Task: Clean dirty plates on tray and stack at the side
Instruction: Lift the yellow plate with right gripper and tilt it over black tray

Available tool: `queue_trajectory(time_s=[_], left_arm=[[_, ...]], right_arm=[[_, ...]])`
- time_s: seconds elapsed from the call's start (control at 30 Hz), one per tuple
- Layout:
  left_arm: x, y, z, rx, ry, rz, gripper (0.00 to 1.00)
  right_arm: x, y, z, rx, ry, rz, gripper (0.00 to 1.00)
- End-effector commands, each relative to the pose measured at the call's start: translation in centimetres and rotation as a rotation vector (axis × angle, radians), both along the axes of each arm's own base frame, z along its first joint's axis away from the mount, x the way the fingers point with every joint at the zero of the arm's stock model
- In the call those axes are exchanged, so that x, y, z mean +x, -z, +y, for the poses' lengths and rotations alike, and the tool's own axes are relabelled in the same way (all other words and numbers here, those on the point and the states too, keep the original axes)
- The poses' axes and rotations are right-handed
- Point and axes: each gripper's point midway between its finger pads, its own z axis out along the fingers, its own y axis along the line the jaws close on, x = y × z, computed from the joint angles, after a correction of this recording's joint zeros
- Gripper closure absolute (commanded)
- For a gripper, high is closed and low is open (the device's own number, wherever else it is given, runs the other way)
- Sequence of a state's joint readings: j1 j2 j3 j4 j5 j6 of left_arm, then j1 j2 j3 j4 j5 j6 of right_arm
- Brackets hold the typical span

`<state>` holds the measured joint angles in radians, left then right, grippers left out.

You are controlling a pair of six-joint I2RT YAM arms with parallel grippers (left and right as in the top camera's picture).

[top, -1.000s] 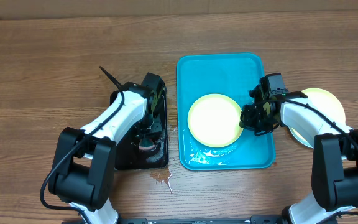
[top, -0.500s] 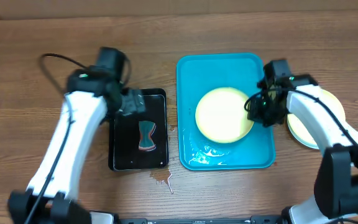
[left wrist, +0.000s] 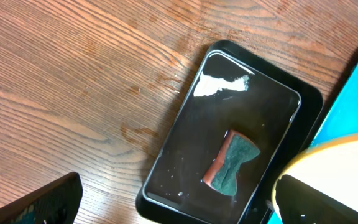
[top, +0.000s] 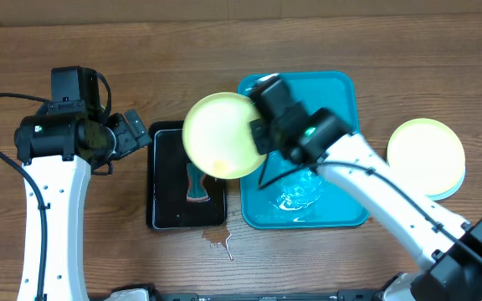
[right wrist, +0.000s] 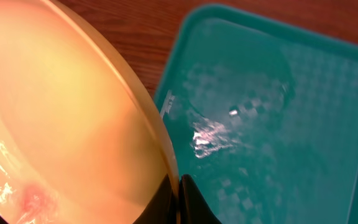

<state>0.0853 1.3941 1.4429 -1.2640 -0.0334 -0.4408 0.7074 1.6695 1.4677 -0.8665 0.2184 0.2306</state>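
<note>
Turquoise tray (top: 346, 92) lies at centre, water pooled toward its 6 o'clock end. The right arm reaches in from 5 o'clock across it, its gripper (right wrist: 178, 200) clamped on the 3 o'clock rim of a plate (top: 220, 134). The plate is held aloft, face up, with a reddish smear near 6 o'clock, above a black tray (top: 161, 209) holding a sponge (top: 196, 184). A stack (top: 426, 155) sits at 3 o'clock. The left gripper (top: 132, 132), fingers apart, hovers at 9 o'clock.

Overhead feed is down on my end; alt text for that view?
The right gripper holds a plate by its rim above the black tray, where a sponge lies. The wet blue tray is beside it, another plate lies on the table at far right, and the left gripper hangs open at left.
</note>
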Motion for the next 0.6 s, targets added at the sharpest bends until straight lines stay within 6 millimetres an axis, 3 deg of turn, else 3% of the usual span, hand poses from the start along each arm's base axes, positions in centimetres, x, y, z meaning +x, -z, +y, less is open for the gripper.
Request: queue_trajectory(time_s=[0.0, 0.17, 0.57], left_arm=[[-0.2, -0.5, 0.0, 0.007, 0.016, -0.006, 0.00], [-0.2, -0.5, 0.0, 0.006, 0.016, -0.004, 0.00], [-0.3, -0.5, 0.0, 0.006, 0.016, -0.003, 0.00]], right_arm=[[1.2, -0.3, 0.7, -0.161, 0.044, -0.159, 0.96], [0.4, -0.2, 1.7, -0.310, 0.053, -0.272, 0.96], [-3.2, -5.2, 4.8, -0.446, 0.081, -0.595, 0.96]])
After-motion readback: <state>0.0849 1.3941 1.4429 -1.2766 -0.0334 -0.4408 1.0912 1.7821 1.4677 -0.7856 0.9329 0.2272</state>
